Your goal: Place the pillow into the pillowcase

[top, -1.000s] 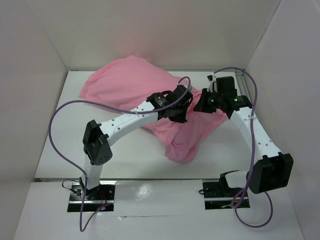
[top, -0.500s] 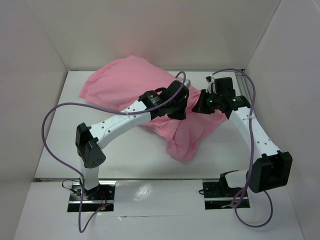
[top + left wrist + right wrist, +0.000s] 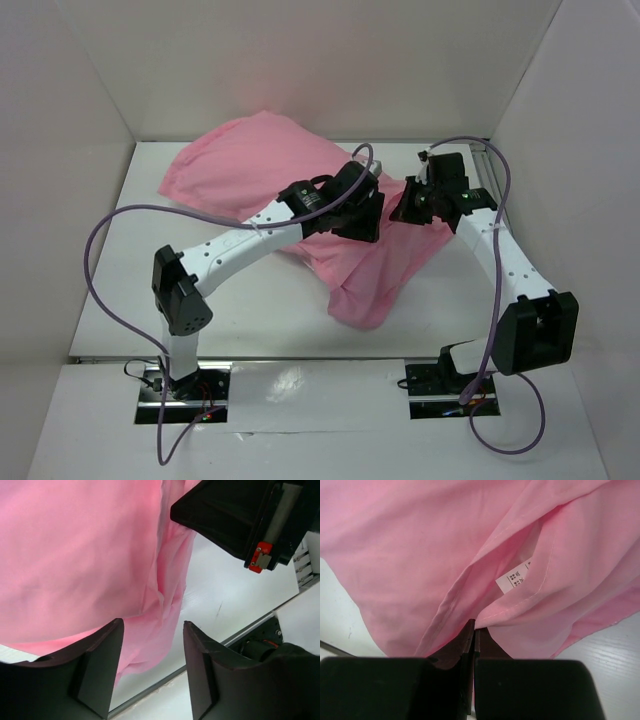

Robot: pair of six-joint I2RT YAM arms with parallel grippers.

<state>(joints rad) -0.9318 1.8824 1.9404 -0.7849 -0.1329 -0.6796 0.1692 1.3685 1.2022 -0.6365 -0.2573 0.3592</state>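
The pink pillowcase (image 3: 250, 165) lies across the white table, bulging at the back left and trailing a loose fold toward the front middle. No white pillow shows; it is hidden. My left gripper (image 3: 368, 222) hovers over the loose part with its jaws open and nothing between them (image 3: 152, 625), the pink fabric (image 3: 75, 555) lying beyond the left finger. My right gripper (image 3: 403, 210) is shut on the pillowcase's hem (image 3: 474, 627), just below the small white label (image 3: 516, 578). Its black body (image 3: 230, 515) shows close by in the left wrist view.
White walls enclose the table (image 3: 120, 290) on three sides. A metal rail (image 3: 240, 630) runs along the table edge. Purple cables (image 3: 100, 250) loop from both arms. The two wrists sit very near each other over the fabric.
My left gripper has opened and let go of the pink fabric it pinched. The loose fold now hangs a little lower at the front. The right gripper stays shut on the hem.
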